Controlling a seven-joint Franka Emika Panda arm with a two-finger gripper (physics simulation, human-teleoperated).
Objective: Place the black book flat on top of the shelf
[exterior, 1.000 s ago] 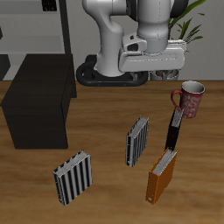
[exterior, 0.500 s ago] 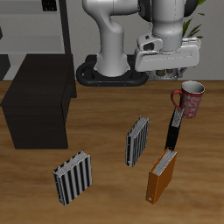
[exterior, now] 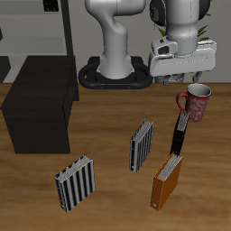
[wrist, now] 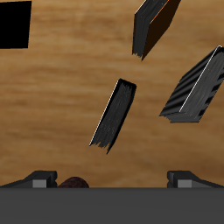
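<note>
The black book (exterior: 179,135) stands upright on edge, thin, between the red mug and the orange book. It also shows in the wrist view (wrist: 115,114), seen from above with its pale page edge. The shelf (exterior: 41,104), a low matte-black cabinet with a flat top, stands at the far side of the table from the book. My gripper (exterior: 179,83) hangs high above the table, over the black book and beside the mug. It is open and empty, with its fingertips (wrist: 39,178) wide apart.
A red mug (exterior: 194,101) stands just behind the black book. An orange-brown book (exterior: 166,180) stands nearer the front edge. Two grey-and-black striped books (exterior: 142,144) (exterior: 76,185) stand mid-table. A tall grey rack (exterior: 45,27) rises behind the shelf.
The arm has swung sideways away from the shelf, bringing the gripper over the black book and mug. Nothing on the table has moved.
</note>
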